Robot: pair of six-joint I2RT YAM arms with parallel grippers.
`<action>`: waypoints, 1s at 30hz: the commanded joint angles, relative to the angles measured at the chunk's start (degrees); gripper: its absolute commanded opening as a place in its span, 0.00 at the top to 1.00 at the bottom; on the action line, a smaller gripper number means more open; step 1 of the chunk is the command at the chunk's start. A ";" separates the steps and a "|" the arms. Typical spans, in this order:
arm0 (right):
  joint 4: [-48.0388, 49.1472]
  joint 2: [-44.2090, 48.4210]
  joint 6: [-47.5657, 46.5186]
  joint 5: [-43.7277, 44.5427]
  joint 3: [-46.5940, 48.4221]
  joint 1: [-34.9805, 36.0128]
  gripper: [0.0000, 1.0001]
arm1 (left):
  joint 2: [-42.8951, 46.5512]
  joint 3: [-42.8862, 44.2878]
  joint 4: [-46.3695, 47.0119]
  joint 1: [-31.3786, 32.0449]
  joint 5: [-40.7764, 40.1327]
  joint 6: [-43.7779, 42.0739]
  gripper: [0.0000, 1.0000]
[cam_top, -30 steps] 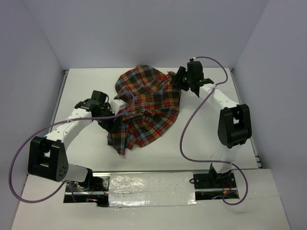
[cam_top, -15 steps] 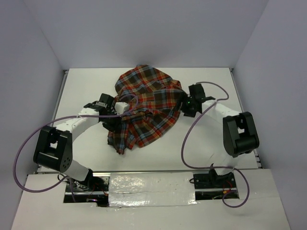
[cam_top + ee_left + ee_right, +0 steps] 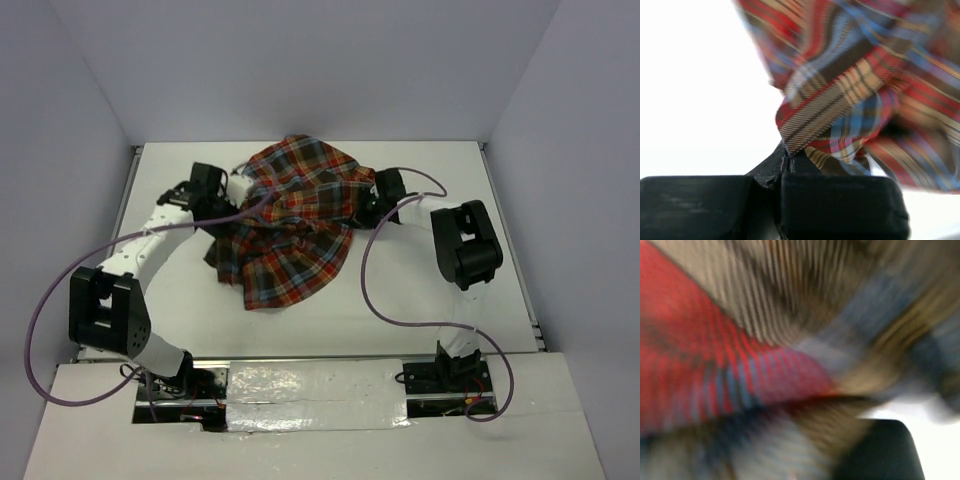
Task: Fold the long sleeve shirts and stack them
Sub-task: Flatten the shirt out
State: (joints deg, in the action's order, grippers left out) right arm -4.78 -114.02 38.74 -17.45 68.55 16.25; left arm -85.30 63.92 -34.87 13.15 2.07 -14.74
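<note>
At the near edge of the white table [image 3: 180, 300] stood the two arm bases, each trailing a purple cable [image 3: 368, 290].

The plaid shirt [image 3: 295, 230] lay crumpled in one heap at mid-table, between the two arms, unfolded. Its nearest part fanned out into a rumpled flap of red-orange, brown and blue checks. The rest bunched up behind that and ran toward the far side of the table.

The left gripper [image 3: 235, 190] sat at the heap's left edge, touching the cloth. In the left wrist view its black fingers [image 3: 840, 205] were pressed together, with a narrow fold of the shirt [image 3: 850, 90] pinched between the tips [image 3: 784, 165]. From that pinch the fabric rose and twisted up to the right, the bright table showing behind it.

The right gripper [image 3: 372, 200] was at the heap's right edge, pushed against the cloth, with its forearm reaching in from the right. The right wrist view was filled by blurred plaid [image 3: 740, 340] very close to the lens, and only one dark finger [image 3: 880, 450] showed at the lower right. Whether those fingers were gripping the cloth could not be told.

Farthest off, the shirt's rounded top edge lay close to the back of the table, below the grey wall [image 3: 320, 70].
</note>
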 commanded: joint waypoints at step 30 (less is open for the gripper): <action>-14.04 47.64 -15.55 -4.08 6.63 -15.28 1.00 | 15.41 14.59 -16.51 -6.21 14.80 -61.80 0.32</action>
State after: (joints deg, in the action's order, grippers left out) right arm -16.60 -73.56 24.18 -23.11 82.61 1.85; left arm -75.13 86.39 -28.18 7.29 8.36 -66.22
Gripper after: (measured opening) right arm 0.008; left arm 0.508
